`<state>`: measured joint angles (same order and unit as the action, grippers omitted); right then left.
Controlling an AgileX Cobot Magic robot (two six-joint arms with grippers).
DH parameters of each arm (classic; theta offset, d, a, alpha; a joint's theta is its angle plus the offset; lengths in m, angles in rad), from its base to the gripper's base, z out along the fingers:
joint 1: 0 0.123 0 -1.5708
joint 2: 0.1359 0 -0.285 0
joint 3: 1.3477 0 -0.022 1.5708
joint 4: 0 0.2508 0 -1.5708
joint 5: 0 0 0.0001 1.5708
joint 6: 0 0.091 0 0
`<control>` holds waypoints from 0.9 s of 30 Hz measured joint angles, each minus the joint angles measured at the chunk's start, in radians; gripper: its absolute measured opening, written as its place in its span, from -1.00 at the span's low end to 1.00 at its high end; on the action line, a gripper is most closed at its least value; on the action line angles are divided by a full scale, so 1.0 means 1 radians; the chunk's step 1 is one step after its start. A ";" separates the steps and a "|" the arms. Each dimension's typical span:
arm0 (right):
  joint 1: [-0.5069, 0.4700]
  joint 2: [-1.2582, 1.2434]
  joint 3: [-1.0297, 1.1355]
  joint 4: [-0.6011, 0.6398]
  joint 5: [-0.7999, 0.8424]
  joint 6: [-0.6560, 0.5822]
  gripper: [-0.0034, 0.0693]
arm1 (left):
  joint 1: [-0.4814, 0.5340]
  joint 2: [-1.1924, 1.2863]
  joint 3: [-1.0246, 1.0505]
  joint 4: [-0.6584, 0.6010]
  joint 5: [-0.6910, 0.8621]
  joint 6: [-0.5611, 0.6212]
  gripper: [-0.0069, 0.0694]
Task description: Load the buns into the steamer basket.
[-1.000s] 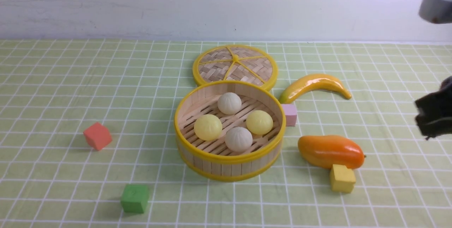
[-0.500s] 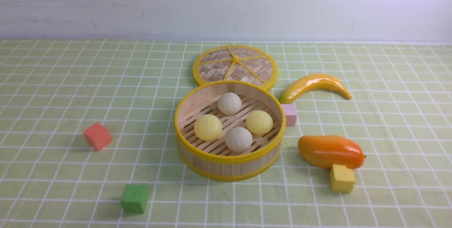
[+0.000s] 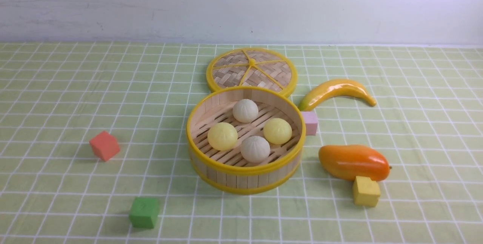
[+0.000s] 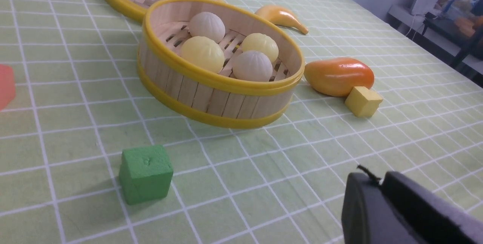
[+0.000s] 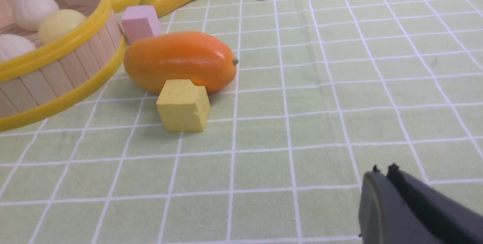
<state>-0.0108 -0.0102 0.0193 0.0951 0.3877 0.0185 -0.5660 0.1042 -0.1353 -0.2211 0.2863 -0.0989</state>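
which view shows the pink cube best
The right wrist view: the pink cube sits close and large, between the steamer basket and the mango. The front view shows it smaller, partly behind the basket wall. The left wrist view hides it.

Nothing in any view is showing legible writing, numbers, brands or signs. The green cube (image 4: 145,172) is showing a faint dent-like mark on its top face. It may be only a flaw in the surface, and it is not reading as a letter or digit. In the left wrist view, the clutter on the far shelf (image 4: 449,6) is lying too far out of focus to tell whether anything there is carrying print.
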 joint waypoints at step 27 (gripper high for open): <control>0.000 0.000 -0.001 0.049 0.011 0.003 -0.75 | 0.000 0.000 0.000 0.000 0.000 0.000 -0.61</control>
<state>-0.0108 -0.0102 0.0184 0.1445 0.3988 0.0216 -0.5660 0.1042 -0.1353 -0.2211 0.2863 -0.0989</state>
